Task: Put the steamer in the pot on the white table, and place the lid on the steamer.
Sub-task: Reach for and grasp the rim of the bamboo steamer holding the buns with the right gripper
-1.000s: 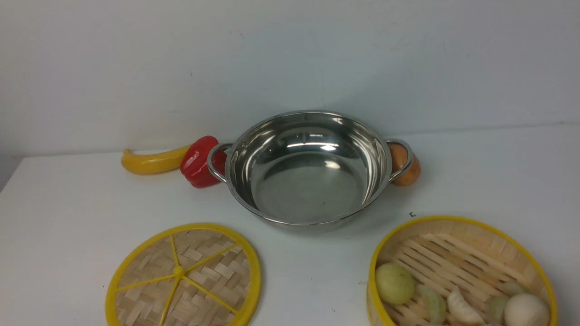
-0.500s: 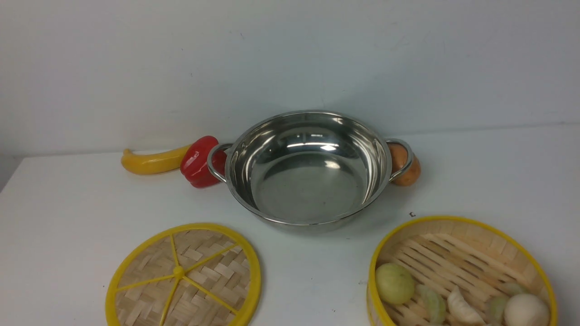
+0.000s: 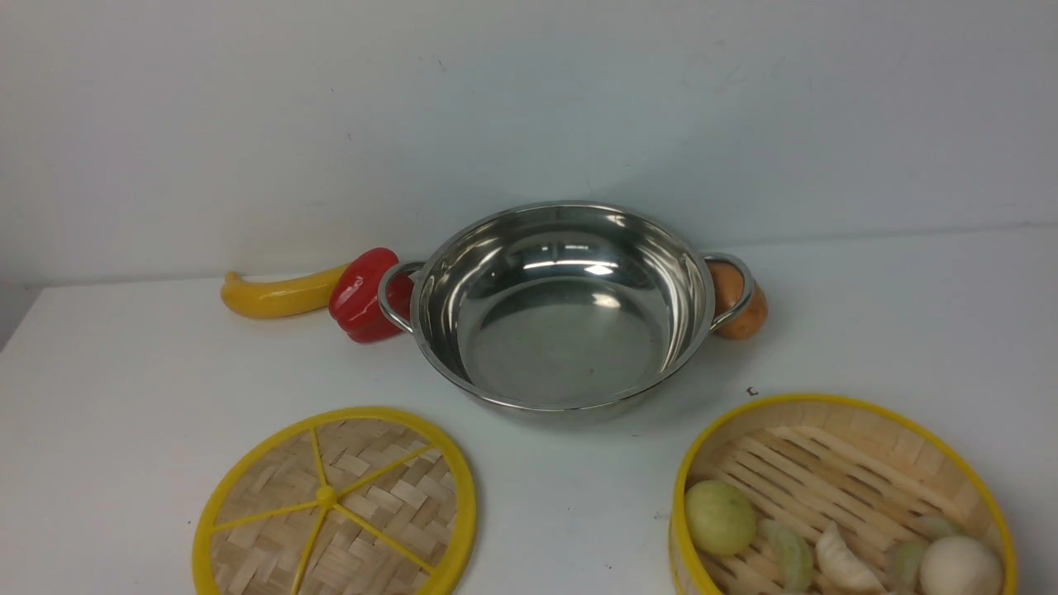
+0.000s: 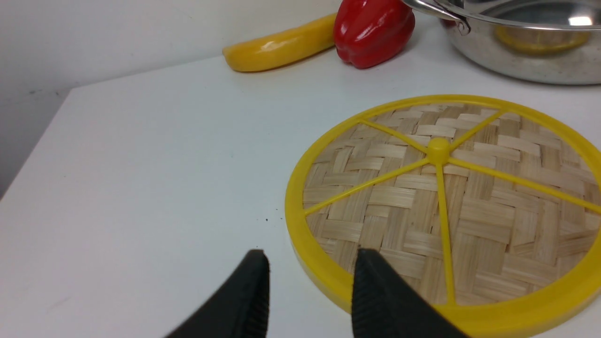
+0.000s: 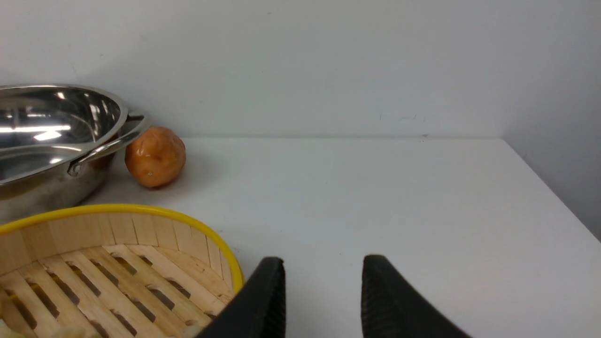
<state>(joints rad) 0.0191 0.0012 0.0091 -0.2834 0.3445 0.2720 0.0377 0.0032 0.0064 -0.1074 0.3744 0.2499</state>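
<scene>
The steel pot (image 3: 566, 310) stands empty at the middle back of the white table (image 3: 124, 388). The steamer (image 3: 839, 496), with buns and dumplings inside, sits at the front right. The lid (image 3: 335, 504) lies flat at the front left. Neither gripper shows in the front view. In the left wrist view my left gripper (image 4: 310, 263) is open, its tips well above the table, one finger over the rim of the lid. In the right wrist view my right gripper (image 5: 324, 265) is open and empty, just beside the steamer's rim (image 5: 141, 211).
A yellow banana (image 3: 277, 293) and a red pepper (image 3: 364, 293) lie left of the pot, against its handle. A brown round fruit (image 3: 740, 302) sits behind the pot's right handle. The wall stands close behind. The table's right edge (image 5: 549, 188) shows in the right wrist view.
</scene>
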